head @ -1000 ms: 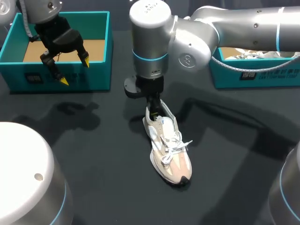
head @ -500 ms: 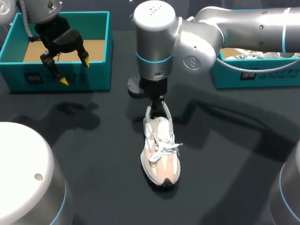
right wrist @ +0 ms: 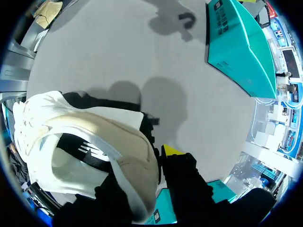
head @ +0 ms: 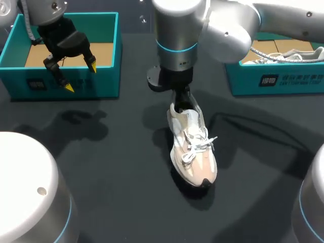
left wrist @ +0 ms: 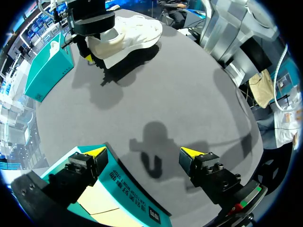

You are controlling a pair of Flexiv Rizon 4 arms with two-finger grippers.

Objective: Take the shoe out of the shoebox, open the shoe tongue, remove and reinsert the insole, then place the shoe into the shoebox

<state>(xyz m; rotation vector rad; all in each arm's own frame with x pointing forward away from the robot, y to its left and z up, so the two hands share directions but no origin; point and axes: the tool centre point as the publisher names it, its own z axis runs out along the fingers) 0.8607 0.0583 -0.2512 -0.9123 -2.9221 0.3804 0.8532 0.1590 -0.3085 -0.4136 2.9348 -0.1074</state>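
**A:** Three steps of four done, judging by the layout. From the left: left gripper [head: 80, 76], spread wide, grasping nothing, hanging over the left box [head: 101, 83], cardboard floor showing inside.

**B:** And mid-table?

**A:** Shoe [head: 195, 149], out of any box, sole down, toe pointing away from the boxes, laces in a bow. Right gripper [head: 180, 101] clamped on its heel from above.

**B:** Leaves what?

**A:** Only boxing. Already begun, as far as can be seen.

**B:** Room to work?

**A:** Looks ample. Open table [head: 101, 152] on both sides of the shoe, well apart from either box. Further right, right box [head: 276, 81] with other shoes in it, under the right arm. Worth minding on any swing. Box walls probably the only edges to clear on the way back in.
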